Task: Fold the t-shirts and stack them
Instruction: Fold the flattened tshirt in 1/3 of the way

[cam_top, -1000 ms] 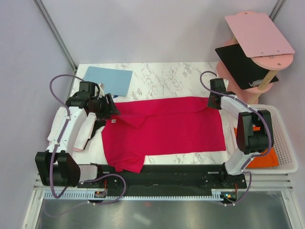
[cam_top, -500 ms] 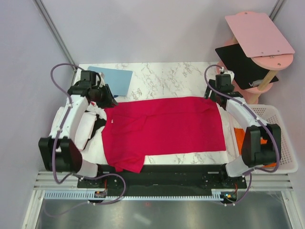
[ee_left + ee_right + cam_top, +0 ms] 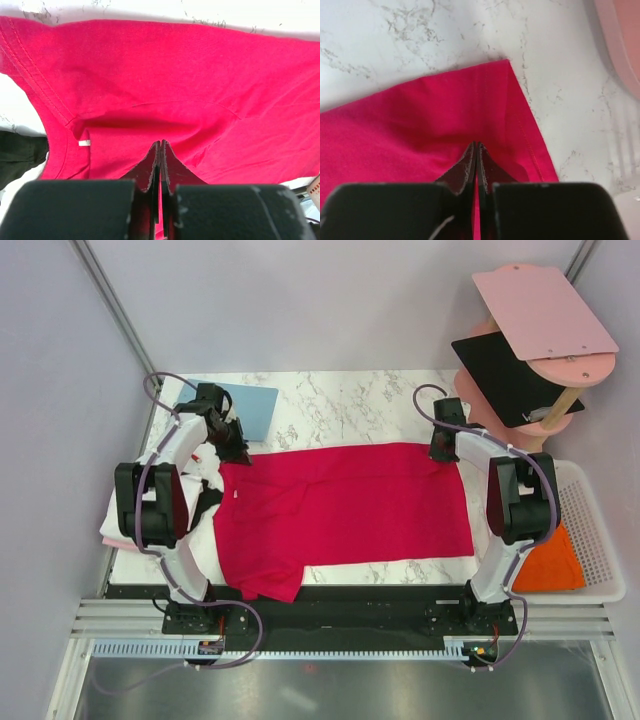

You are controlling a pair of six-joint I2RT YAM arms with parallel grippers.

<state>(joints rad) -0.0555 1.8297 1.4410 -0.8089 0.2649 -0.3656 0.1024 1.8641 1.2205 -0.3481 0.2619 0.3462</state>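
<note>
Far left of the overhead view: a heap of white and pale pink t-shirts (image 3: 112, 528) at the table edge, partly hidden behind the left arm, with a dark cloth (image 3: 205, 502) just beside it and touching the red collar area. Upper left: a light-blue board (image 3: 245, 408) flat on the marble table (image 3: 350, 400), its near left corner covered by the arm. Just below the board, the left gripper (image 3: 232, 452), above the upper left corner of the crimson t-shirt (image 3: 345, 505). Closed tight in the left wrist view, fingertips (image 3: 150, 165) pressed together above the red cloth, a small white label (image 3: 84, 143) at the neckline to the left. Across the centre, spread flat and wide, one sleeve doubled over at the lower left near the table's front edge. At the upper right corner of the cloth, the right gripper (image 3: 442, 452), likewise shut, fingertips (image 3: 465, 167) nipping the red fabric just inside the hemmed corner, bare marble beyond. Far right: a white basket (image 3: 600, 540) with an orange t-shirt (image 3: 552, 562) inside, well apart from both grippers. Upper right: a black panel (image 3: 505, 375) and a pink panel (image 3: 545, 310) tilted on a pink stand.
</note>
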